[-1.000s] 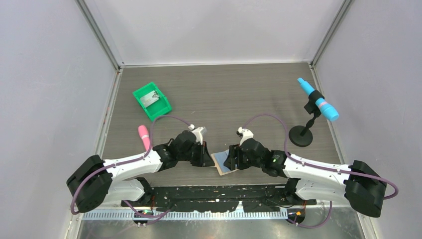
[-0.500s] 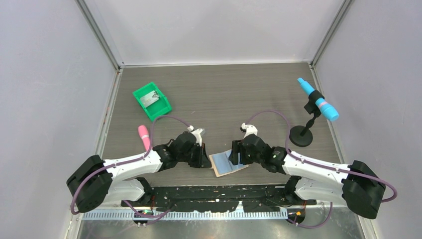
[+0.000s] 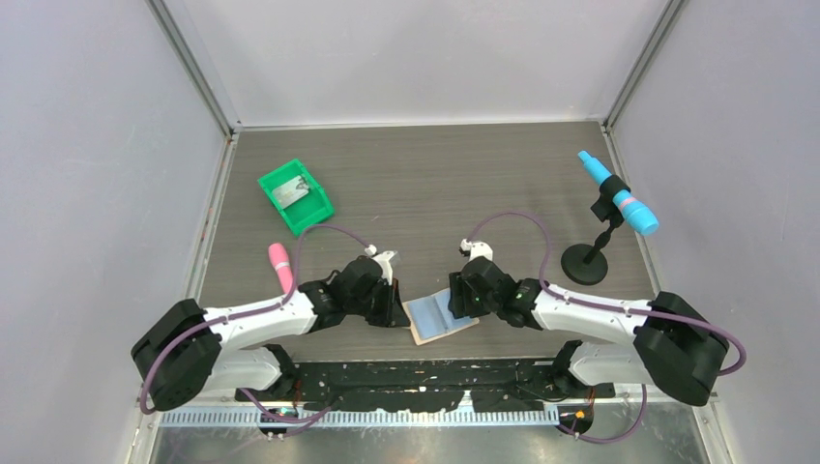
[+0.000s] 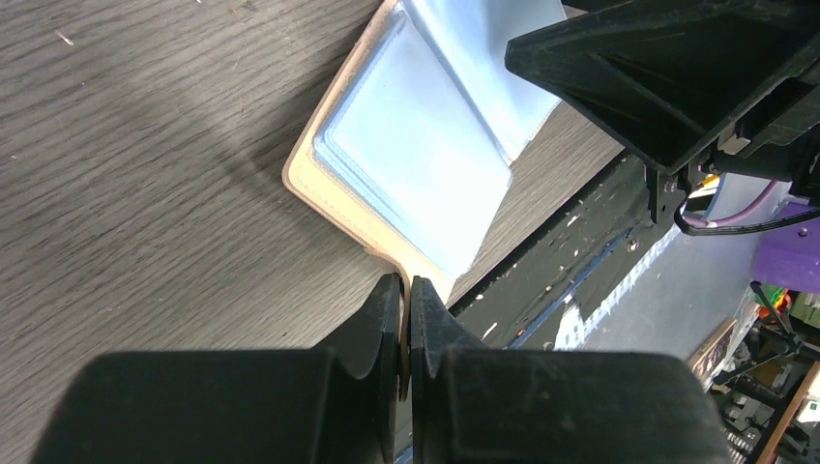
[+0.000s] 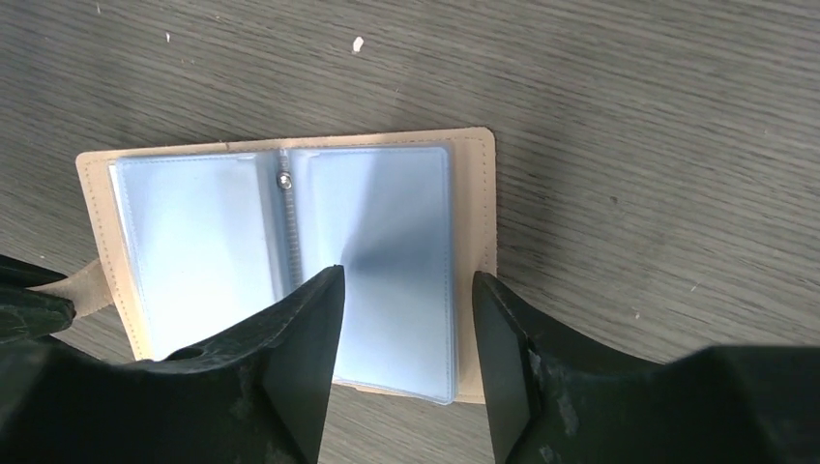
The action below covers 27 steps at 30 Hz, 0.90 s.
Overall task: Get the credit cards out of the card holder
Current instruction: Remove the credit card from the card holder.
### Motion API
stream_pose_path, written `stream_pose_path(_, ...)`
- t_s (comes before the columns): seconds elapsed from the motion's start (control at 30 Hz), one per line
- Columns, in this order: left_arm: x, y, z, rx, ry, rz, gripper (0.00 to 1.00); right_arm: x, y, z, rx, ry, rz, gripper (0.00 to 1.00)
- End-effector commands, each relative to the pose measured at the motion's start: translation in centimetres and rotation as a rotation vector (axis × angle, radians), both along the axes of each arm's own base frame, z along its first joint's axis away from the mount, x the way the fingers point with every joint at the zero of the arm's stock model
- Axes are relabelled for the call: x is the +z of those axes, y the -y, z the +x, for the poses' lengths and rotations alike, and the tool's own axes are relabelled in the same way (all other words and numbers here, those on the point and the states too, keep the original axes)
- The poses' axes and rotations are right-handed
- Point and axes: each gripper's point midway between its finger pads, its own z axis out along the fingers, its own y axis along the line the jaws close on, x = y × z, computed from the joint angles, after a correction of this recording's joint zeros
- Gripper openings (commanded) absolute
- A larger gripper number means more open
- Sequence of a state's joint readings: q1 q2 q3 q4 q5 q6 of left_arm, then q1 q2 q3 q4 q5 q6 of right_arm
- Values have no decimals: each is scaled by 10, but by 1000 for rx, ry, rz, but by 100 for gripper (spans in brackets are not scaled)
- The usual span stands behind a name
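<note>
The card holder (image 3: 437,320) lies open on the table near its front edge: a tan cover with pale blue inner panels (image 5: 387,232). It also shows in the left wrist view (image 4: 425,155). My left gripper (image 3: 398,311) is shut on the holder's tan strap tab (image 4: 404,319) at its left edge. My right gripper (image 3: 454,302) is open, its jaws hovering over the right panel, with nothing between them (image 5: 406,275). I see no separate credit card; the panels look plain, so any cards are hidden in the sleeves.
A green bin (image 3: 295,194) with a grey item inside sits at the back left. A pink object (image 3: 280,264) lies behind my left arm. A blue tool on a black stand (image 3: 584,263) is at the right. The table's front edge is just below the holder.
The holder has spread open wider and flatter. My right gripper has shifted a little right and back over its right panel. My left gripper has stayed on the strap tab.
</note>
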<state>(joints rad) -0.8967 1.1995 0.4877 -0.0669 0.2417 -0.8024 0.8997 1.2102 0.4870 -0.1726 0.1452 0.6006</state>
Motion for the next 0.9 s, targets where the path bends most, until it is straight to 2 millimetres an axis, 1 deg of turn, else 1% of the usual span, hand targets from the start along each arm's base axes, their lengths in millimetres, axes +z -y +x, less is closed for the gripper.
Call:
stream_pose_path(0.0, 5, 5, 6, -8, 37, -7, 0, 3, -16, 0, 37, -5, 58, 49)
stream_pose_path(0.03, 4, 5, 6, -8, 36, -5, 0, 2, -15, -1, 38, -7, 57, 44)
stream_pose_path(0.07, 3, 5, 6, -9, 36, -3, 0, 3, -15, -1, 39, -6, 60, 32)
stream_pose_path(0.1, 3, 5, 7, -9, 34, 0, 0, 3, -14, -1, 38, -6, 59, 27)
stream_pose_path(0.17, 2, 6, 7, -10, 31, 2, 0, 4, -13, -3, 39, -4, 60, 12)
stream_pose_path(0.2, 2, 6, 7, -11, 31, 1, 0, 8, -13, -3, 42, 3, 67, 9)
stream_pose_path(0.23, 2, 7, 7, -11, 31, 0, 0, 8, -12, -3, 42, 3, 67, 6)
stream_pose_path(0.3, 3, 8, 8, -11, 33, -2, 0, 15, -12, -3, 45, 17, 83, 5)
stream_pose_path(0.47, 7, 8, 8, -11, 39, -10, 0, 24, -11, -2, 33, 33, 96, 5)
stream_pose_path(0.53, 8, 8, 7, -12, 38, -12, 0, 29, -9, -2, 21, 33, 96, 18)
stream_pose_path(0.57, 10, 8, 7, -14, 38, -17, 0, 32, -7, -3, 12, 29, 98, 36)
stream_pose_path(0.6, 10, 8, 7, -13, 38, -22, 0, 38, -9, -2, 7, 34, 108, 43)
stream_pose_path(0.63, 11, 9, 7, -14, 41, -27, 0, 43, -8, -4, 2, 31, 119, 52)
stream_pose_path(0.7, 12, 9, 6, -17, 42, -33, 0, 56, -12, -5, 3, 39, 159, 57)
stream_pose_path(0.8, 13, 9, 6, -14, 44, -36, 0, 73, -22, -8, 22, 59, 200, 58)
stream_pose_path(0.87, 14, 9, 6, -13, 46, -44, 0, 77, -28, -8, 31, 64, 199, 58)
